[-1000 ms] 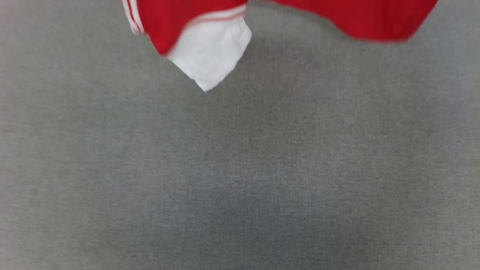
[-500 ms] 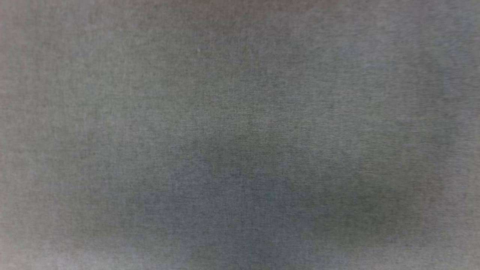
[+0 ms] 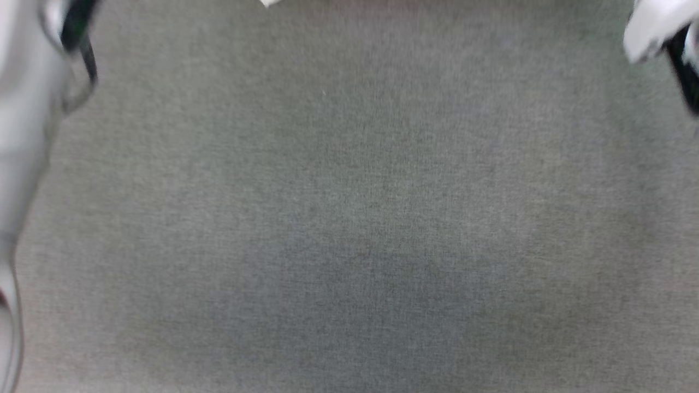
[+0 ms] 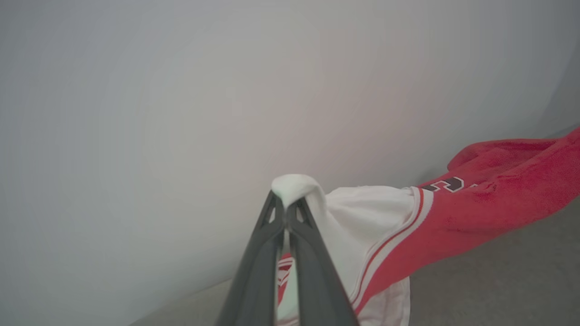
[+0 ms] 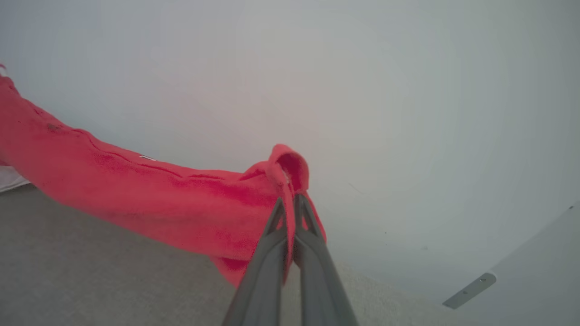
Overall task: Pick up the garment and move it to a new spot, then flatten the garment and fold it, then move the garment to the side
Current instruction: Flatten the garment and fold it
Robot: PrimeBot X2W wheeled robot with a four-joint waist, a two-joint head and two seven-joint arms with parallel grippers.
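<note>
- Pickup looks done: left fingers (image 4: 260,258) pinch shut on the red jersey shirt (image 4: 476,213) by its white sleeve, and right fingers (image 5: 267,258) pinch shut on its red edge.
- Placing, flattening, folding and moving aside remain.

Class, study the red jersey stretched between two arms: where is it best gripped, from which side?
At its two outer ends, each from its outer side: the left pincer is shut on the bunched white sleeve, the right pincer on a rolled red edge, so the jersey spans between them.
</note>
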